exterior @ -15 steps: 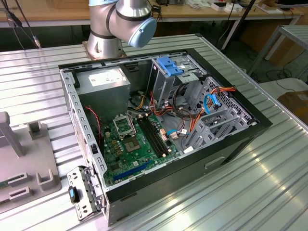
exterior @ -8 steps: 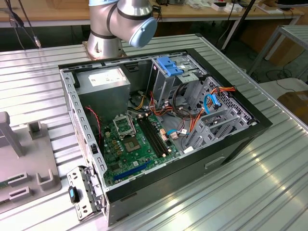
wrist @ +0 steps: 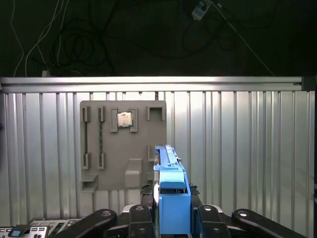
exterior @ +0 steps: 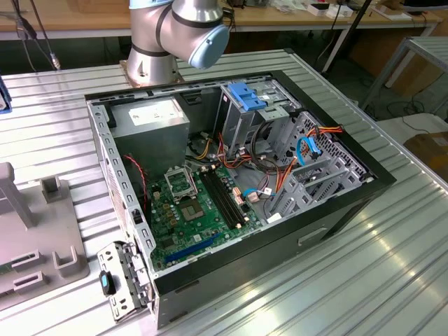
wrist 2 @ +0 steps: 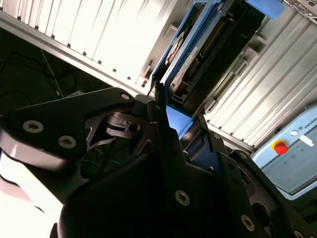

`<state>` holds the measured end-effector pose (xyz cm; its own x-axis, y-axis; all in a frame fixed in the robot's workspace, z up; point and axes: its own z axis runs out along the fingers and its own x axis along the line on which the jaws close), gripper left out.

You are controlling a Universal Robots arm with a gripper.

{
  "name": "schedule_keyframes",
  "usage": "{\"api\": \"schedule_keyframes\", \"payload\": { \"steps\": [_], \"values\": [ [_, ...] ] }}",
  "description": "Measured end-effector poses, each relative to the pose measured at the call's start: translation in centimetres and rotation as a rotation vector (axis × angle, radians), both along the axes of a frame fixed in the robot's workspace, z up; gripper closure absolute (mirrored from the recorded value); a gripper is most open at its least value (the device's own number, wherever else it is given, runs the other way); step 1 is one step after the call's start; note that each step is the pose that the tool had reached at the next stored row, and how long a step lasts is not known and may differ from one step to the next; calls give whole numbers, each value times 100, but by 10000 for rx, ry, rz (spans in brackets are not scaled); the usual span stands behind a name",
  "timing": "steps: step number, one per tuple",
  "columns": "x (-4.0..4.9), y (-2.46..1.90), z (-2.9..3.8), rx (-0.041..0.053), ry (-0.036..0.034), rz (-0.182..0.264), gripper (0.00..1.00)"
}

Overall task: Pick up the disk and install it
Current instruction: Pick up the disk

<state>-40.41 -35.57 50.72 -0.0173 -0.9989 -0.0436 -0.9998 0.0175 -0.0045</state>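
While the disk (wrist: 171, 196) stood on edge in the first wrist view, the gripper (wrist: 172, 218) held it by its blue side rails, black fingers (wrist 2: 161, 124) clenched against both sides. It hung over the ribbed metal counter (wrist: 237, 148), near a grey fixture plate (wrist: 124, 148) carrying a small chip (wrist: 124, 120). In the exterior view an open computer case (exterior: 231, 269) lay on the counter, its drive cage (exterior: 241, 122) topped by a blue latch, the arm's base (exterior: 150, 59) beyond it.
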Motion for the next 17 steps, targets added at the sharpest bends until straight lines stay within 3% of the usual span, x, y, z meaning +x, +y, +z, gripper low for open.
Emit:
{"api": "schedule_keyframes", "payload": {
  "steps": [11,17],
  "values": [
    [51,0,0,0,1,0,63],
    [203,0,0,0,1,0,63]
  ]
}}
